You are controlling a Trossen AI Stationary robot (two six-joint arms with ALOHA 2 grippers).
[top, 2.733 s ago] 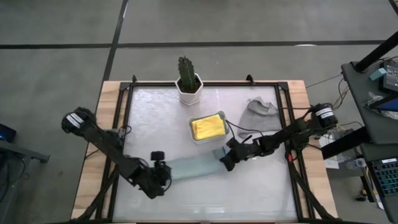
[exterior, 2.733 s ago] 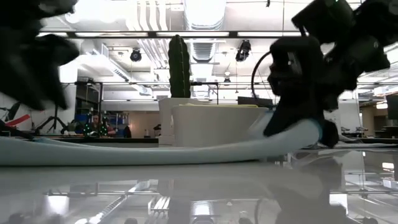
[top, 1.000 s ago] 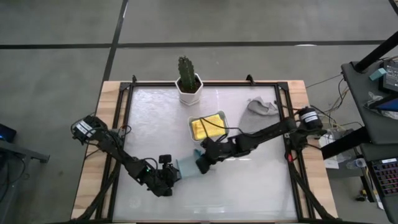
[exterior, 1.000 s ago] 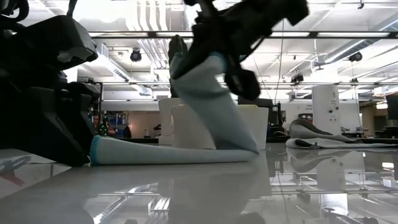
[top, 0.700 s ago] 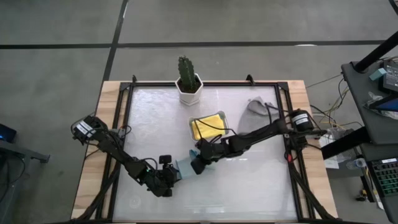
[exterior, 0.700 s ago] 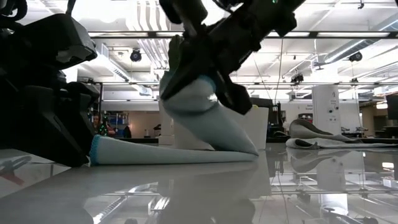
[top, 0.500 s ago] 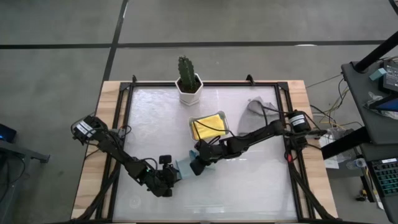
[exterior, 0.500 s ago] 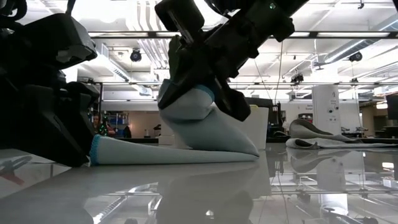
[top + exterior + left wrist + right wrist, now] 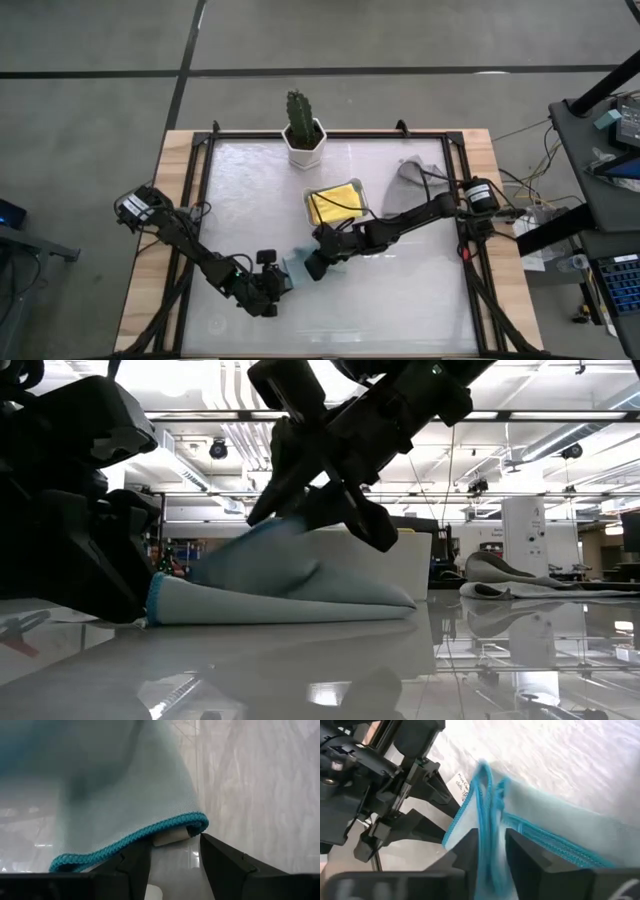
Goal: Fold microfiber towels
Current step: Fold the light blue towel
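Your right gripper [image 9: 309,268] reaches low across the desk [image 9: 400,300], jaws spread, w/ the pale teal towel [image 9: 290,585] (now doubled flat) dropped since 0.5 s ago. Left gripper [image 9: 283,281] stays part open at its left edge.

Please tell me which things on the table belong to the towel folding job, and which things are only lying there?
Job: pale teal towel, under the left gripper and right gripper; yellow towel; grey towel.

Only lying there: cactus pot; white tray holding the yellow towel.
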